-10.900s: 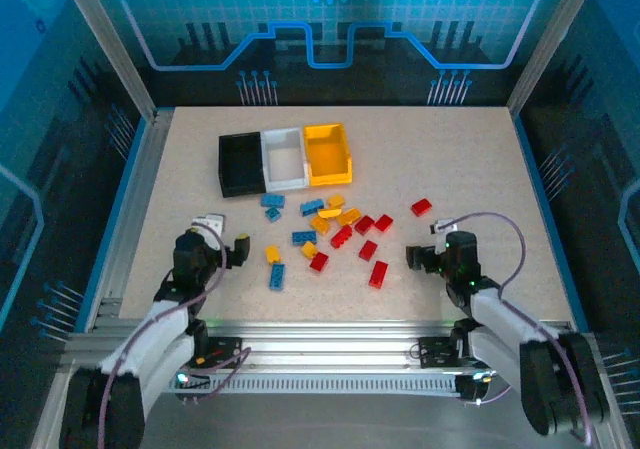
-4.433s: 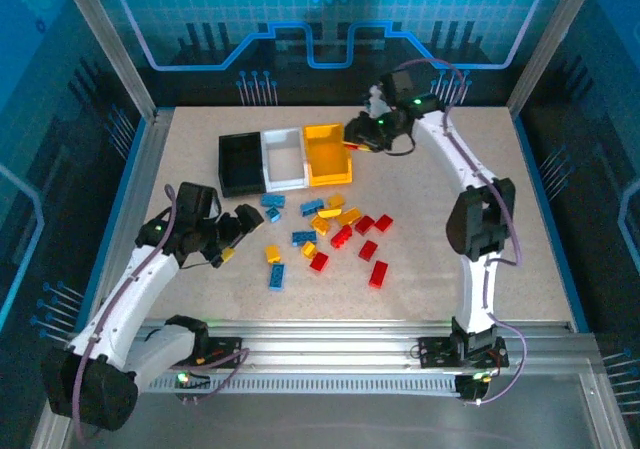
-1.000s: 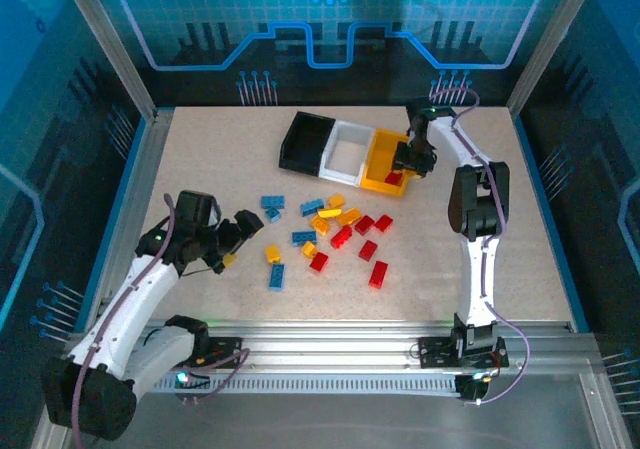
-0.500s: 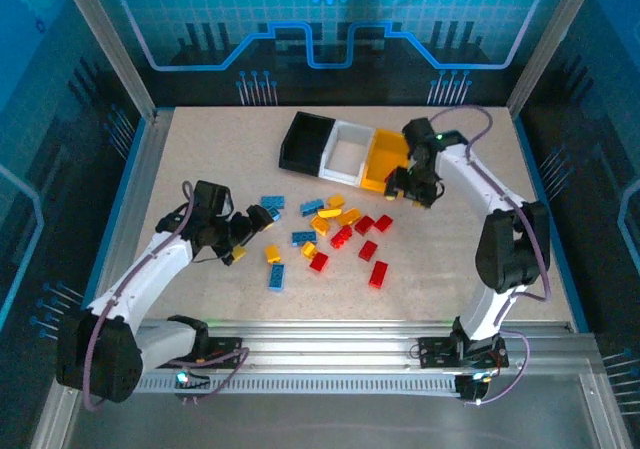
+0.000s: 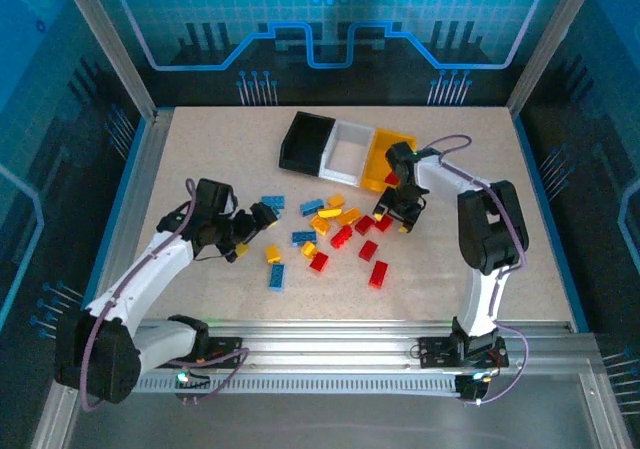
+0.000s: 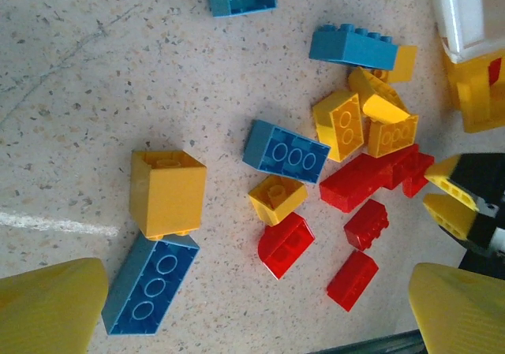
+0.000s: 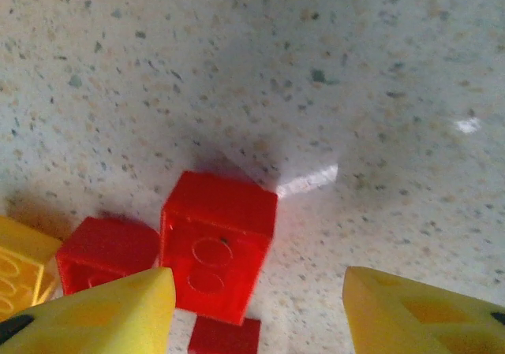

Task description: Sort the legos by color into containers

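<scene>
Red, blue and yellow legos (image 5: 330, 231) lie scattered mid-table. The containers sit in a slanted row behind them: black (image 5: 303, 141), white (image 5: 345, 155), yellow (image 5: 384, 159), with a red piece (image 6: 495, 71) showing inside the yellow one. My right gripper (image 5: 393, 219) is half open and low over the red bricks just in front of the yellow bin. In the right wrist view a red brick (image 7: 217, 255) lies on the table beside the left finger (image 7: 102, 311) of my right gripper (image 7: 256, 311). My left gripper (image 5: 255, 231) hangs wide open over the pile's left side, holding nothing.
Under the left gripper (image 6: 252, 314) lie a blue brick (image 6: 150, 285), a yellow brick (image 6: 167, 192) and a red brick (image 6: 286, 244). The right gripper's yellow fingertips (image 6: 461, 196) show at the pile's right edge. Metal frame posts border the table.
My right gripper moved from the yellow bin's near edge to the red bricks in front of it. The left gripper moved slightly toward the pile. The bins have shifted right and turned to a slant.
</scene>
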